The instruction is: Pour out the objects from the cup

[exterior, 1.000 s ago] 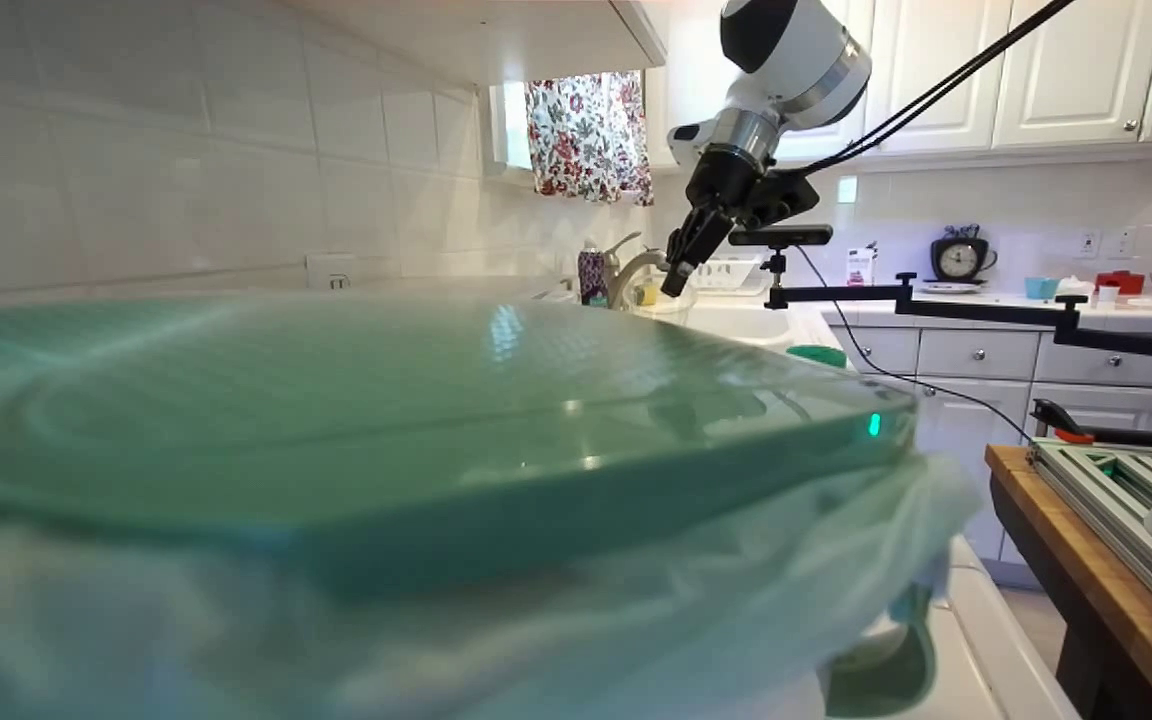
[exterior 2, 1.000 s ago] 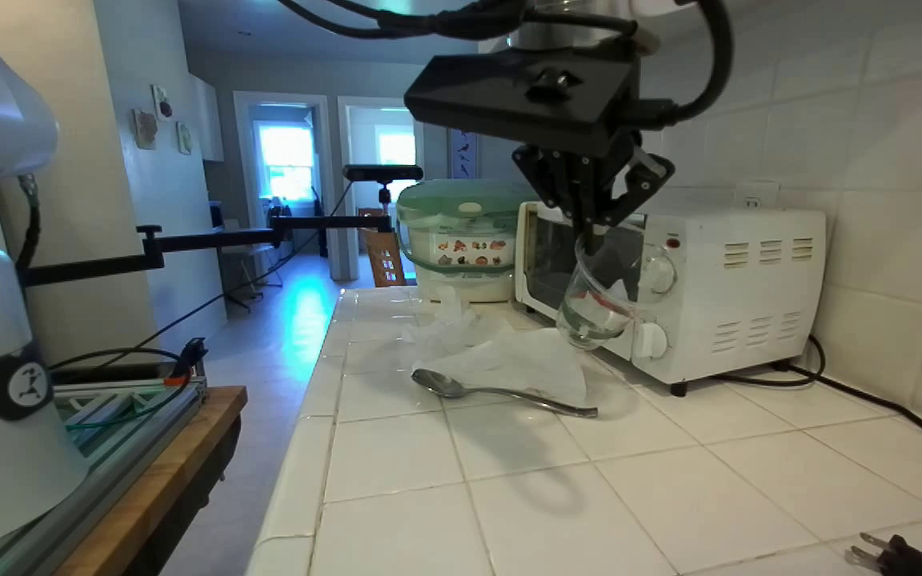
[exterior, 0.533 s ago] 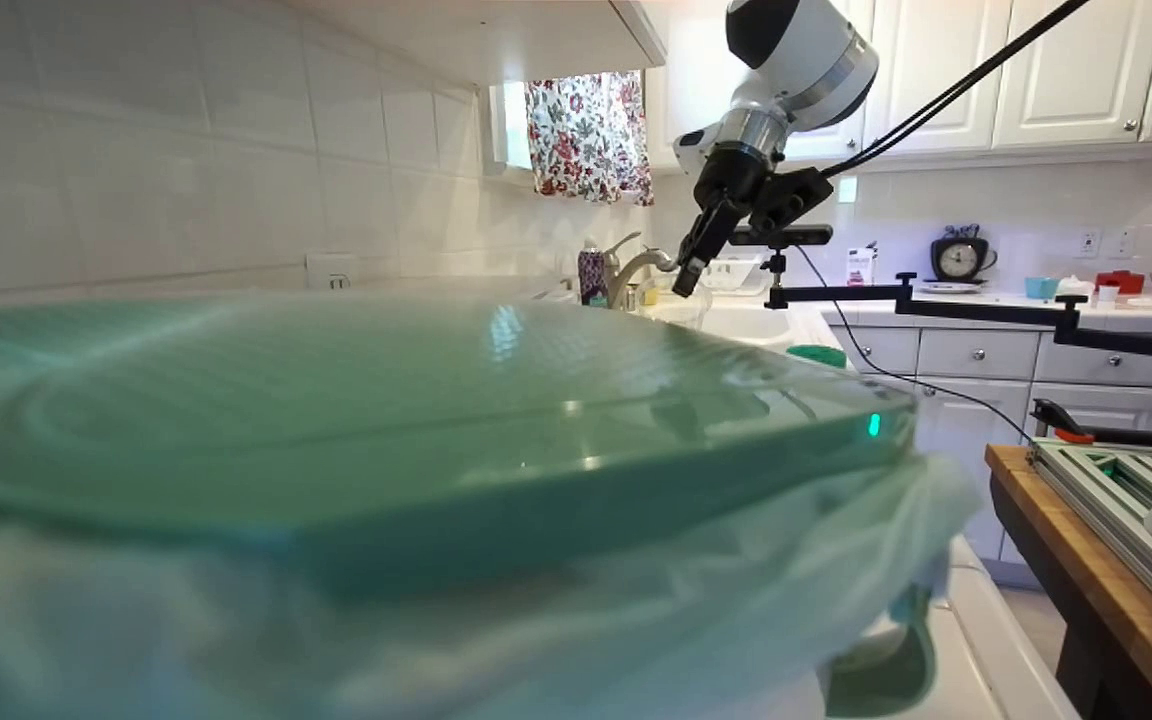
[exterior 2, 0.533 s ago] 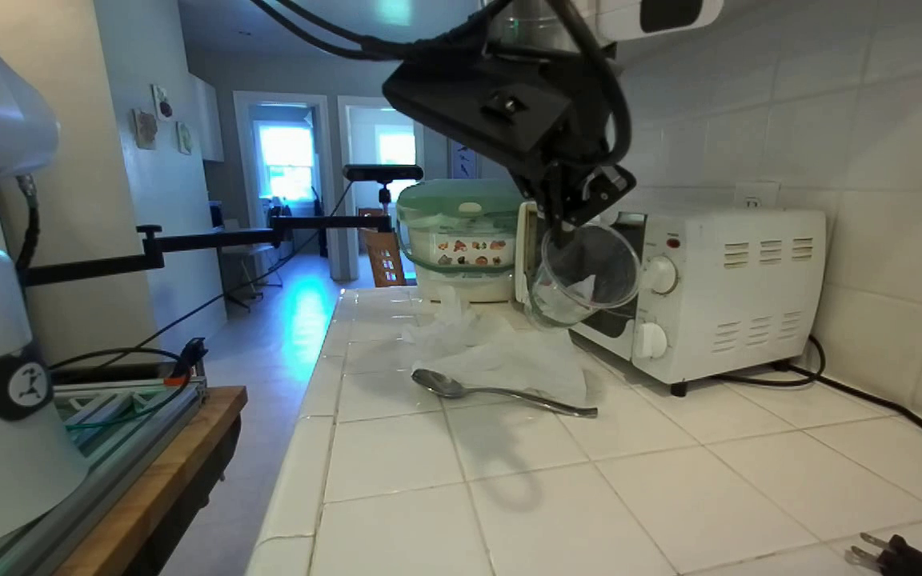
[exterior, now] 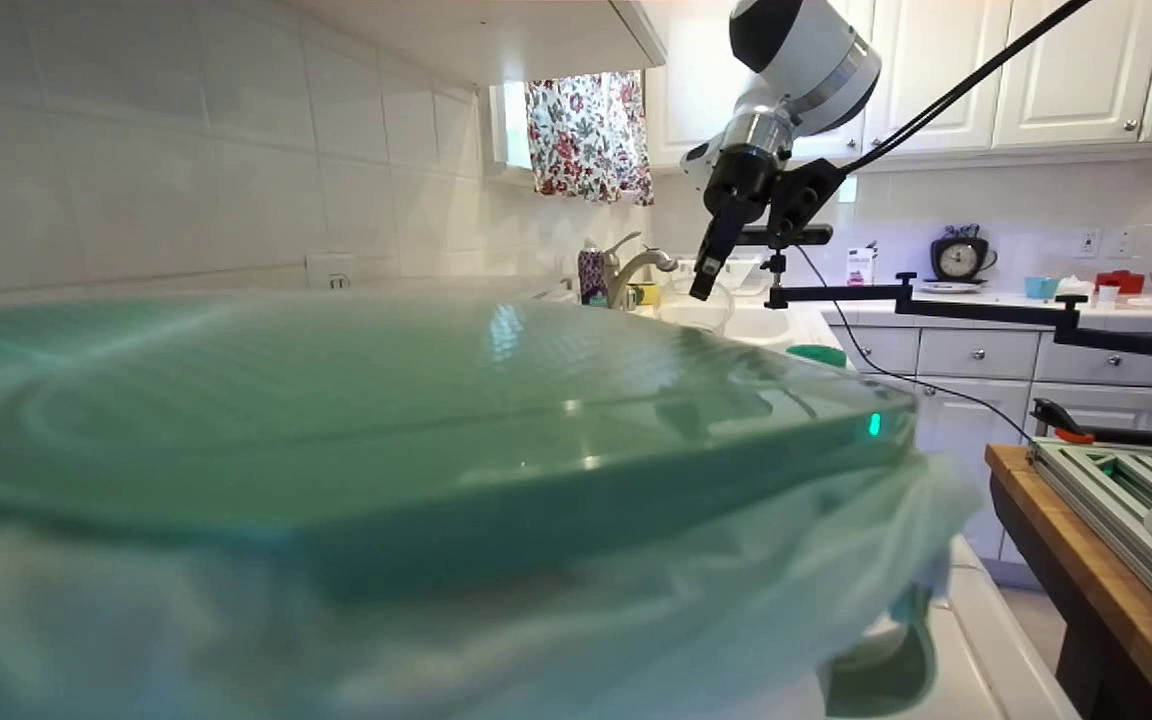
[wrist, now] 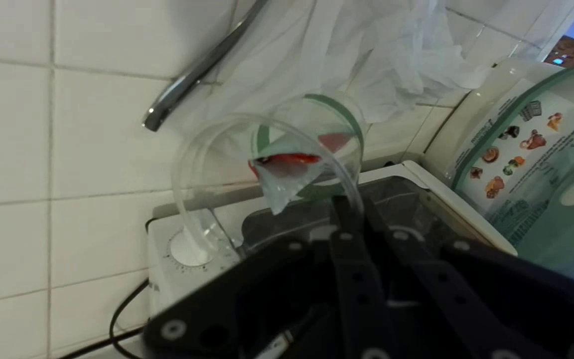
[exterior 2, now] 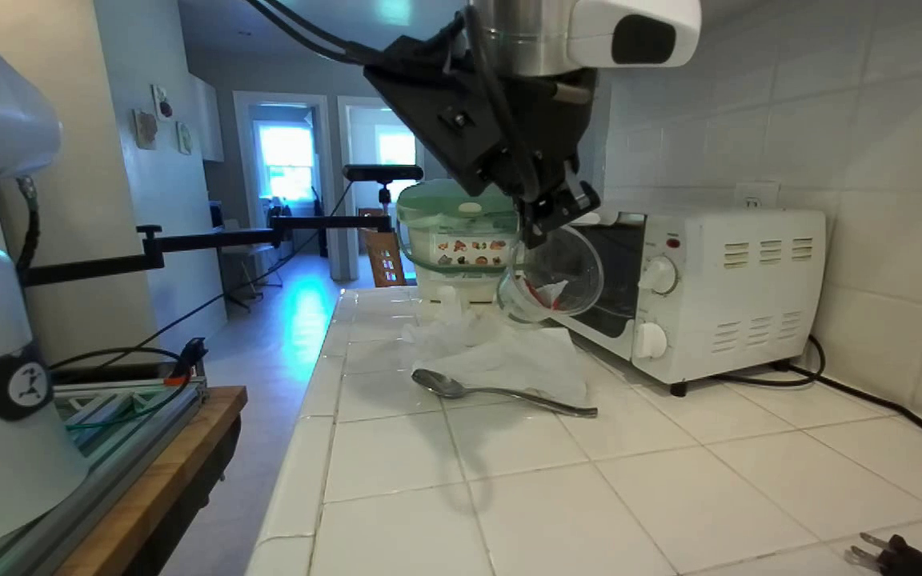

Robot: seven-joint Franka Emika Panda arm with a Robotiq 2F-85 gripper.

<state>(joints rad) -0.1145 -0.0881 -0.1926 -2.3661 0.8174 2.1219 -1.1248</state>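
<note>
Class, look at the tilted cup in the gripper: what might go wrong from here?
Slipping: the gripper pinches the cup at one side of its rim, so it might twist loose.
Sticking: the red-and-white contents lie inside the tilted cup and may cling there.
Bumping: the cup looks near the toaster oven, though the gap is unclear; turning it might cause a knock.

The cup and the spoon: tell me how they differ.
The cup is clear; the spoon is opaque and metallic. The cup is tilted, held by the jaws; the spoon lies on the counter. The cup is round and broad; the spoon is long and slim. Both show in the wrist view, the spoon by its handle alone.
</note>
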